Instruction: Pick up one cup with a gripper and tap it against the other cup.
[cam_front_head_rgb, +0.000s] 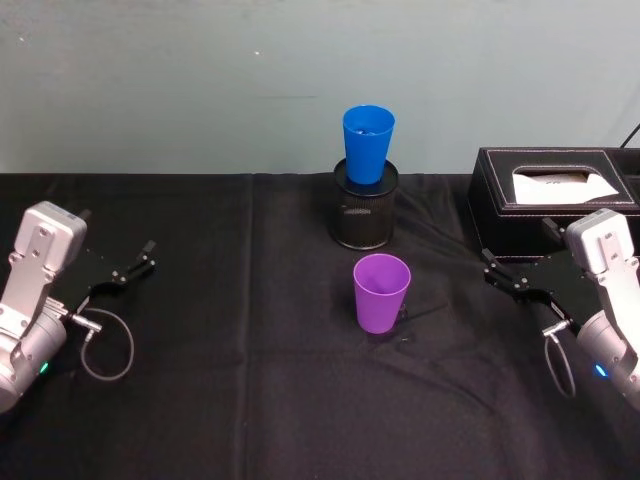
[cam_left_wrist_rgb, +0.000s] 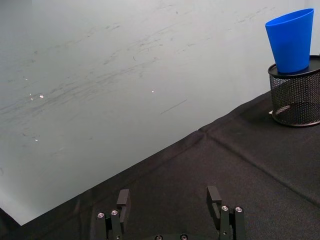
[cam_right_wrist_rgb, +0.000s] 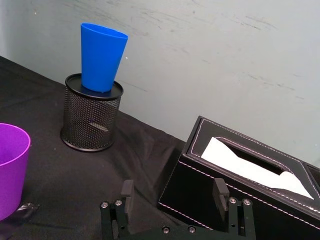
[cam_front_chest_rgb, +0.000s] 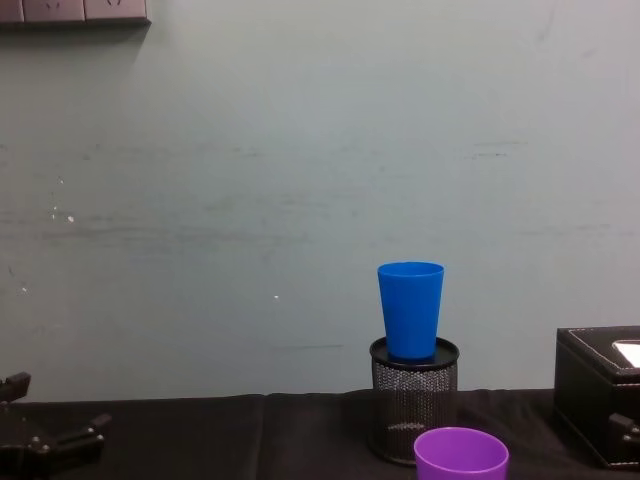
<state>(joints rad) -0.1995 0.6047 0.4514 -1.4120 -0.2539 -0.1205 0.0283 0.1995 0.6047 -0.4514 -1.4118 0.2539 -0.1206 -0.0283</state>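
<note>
Purple cup stands upright, mouth up, near ctr of the table, on the black cloth w/ nothing touching it. Blue cup sits upright on top of a black mesh pen holder, just behind the purple one, toward the table's back edge. Right gripper is by the right edge, in front of a black tissue box at the back right corner. Its fingers are spread apart, holding nothing. Purple cup is well apart from them, off to their side, not btwn them. Left gripper is by the left edge, fingers also parted & empty, far from both cups.
</note>
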